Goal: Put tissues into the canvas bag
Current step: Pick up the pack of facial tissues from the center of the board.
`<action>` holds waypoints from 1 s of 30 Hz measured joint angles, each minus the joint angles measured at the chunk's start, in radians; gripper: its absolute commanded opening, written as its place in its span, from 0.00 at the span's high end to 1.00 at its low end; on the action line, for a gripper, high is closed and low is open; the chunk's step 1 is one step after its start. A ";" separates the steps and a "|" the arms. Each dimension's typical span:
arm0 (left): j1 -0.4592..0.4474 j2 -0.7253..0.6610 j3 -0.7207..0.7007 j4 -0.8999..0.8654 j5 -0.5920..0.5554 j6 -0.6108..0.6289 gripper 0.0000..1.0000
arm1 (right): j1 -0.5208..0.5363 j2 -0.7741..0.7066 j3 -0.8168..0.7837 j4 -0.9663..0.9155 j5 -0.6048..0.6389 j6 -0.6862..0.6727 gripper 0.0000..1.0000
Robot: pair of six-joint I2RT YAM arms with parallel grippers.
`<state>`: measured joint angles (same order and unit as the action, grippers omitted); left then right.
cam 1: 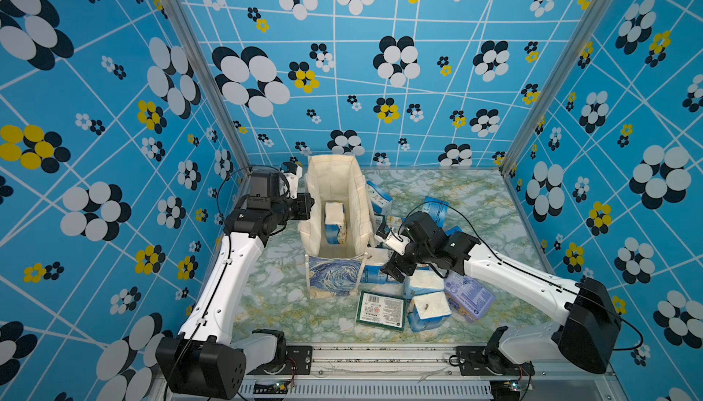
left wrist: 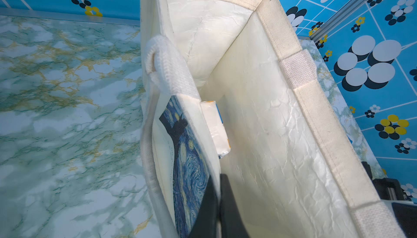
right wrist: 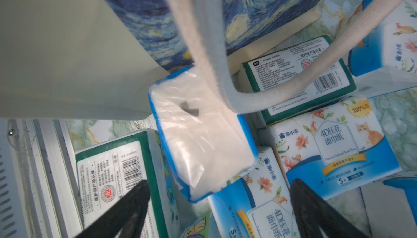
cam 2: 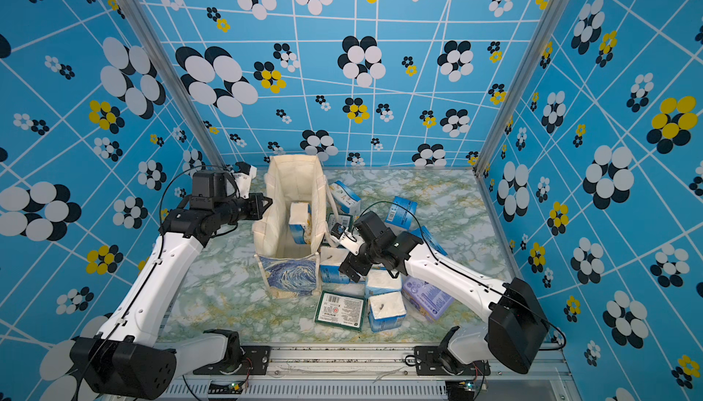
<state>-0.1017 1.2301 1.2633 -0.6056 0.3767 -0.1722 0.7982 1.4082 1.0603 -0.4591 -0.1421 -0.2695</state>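
Note:
The canvas bag stands open at mid-table with its blue painted end toward the front. My left gripper is shut on the bag's left wall, which is pinched between the fingers. One blue-and-white pack of tissues stands inside. More tissues lie right of the bag: a green-and-white pack, a lavender one and blue-and-white ones. My right gripper hangs open over a blue-and-white pack beside the bag's front right corner, holding nothing.
A bag handle droops across the pack under my right gripper. Further packs lie behind my right arm near the bag and farther back. Patterned walls close in three sides, and a metal rail runs along the front.

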 measured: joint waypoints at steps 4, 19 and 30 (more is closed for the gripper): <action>0.000 0.006 0.001 0.000 0.000 0.001 1.00 | 0.000 0.041 0.027 0.007 0.001 -0.023 0.01; 0.000 0.013 0.001 0.000 0.000 0.002 0.99 | 0.043 0.183 0.096 0.021 -0.037 -0.056 0.26; 0.000 0.013 0.002 -0.004 -0.008 0.010 1.00 | 0.046 0.200 0.127 -0.013 -0.016 -0.047 0.74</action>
<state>-0.1017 1.2427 1.2652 -0.6094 0.3687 -0.1627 0.8440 1.6077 1.1877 -0.4725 -0.1581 -0.3168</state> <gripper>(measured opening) 0.054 0.311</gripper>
